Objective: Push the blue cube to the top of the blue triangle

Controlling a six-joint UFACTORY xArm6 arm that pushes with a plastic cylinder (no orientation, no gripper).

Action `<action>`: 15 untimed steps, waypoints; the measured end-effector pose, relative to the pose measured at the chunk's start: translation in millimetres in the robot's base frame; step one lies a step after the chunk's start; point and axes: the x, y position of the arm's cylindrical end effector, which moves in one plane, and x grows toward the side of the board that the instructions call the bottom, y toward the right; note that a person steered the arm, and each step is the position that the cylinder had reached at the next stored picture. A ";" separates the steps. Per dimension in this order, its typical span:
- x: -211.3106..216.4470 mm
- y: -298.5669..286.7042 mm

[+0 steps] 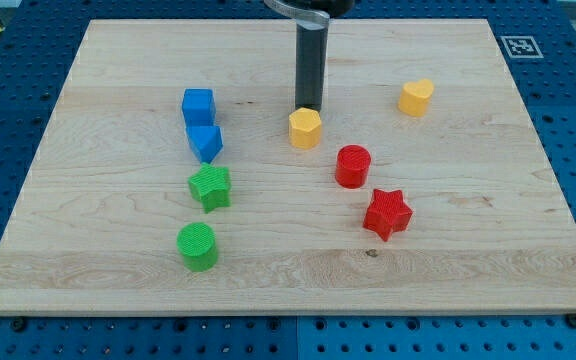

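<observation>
We find the blue cube [198, 105] in the left-centre of the frame, sitting directly above the blue triangle [206, 142], and the two look to be touching or all but touching along their facing edges. Judged from that arrangement, the task appears essentially done: the cube already lies on the top side of the triangle, offset only a little toward the frame's left. What could remain, in our view, is a small nudge to centre it, if that is wanted at all. Our tip [309, 108] stands near the upper middle of the frame, well to the right of both blue blocks and just above the yellow hexagonal block [306, 129], so close that we cannot say whether it touches it. We carry no jaws, only the straight rod, so there is nothing to open or close. Below the blue pair sit the green star [210, 187] and the green cylinder [198, 246]; on the right side of the wooden board [488, 260] lie the red cylinder [353, 166], the red star [387, 213] and a second yellow block [416, 97].
</observation>
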 end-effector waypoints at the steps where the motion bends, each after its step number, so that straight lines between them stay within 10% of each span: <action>1: -11.2 -37.4; 6: -50.9 -189.8; 15: 38.0 -160.3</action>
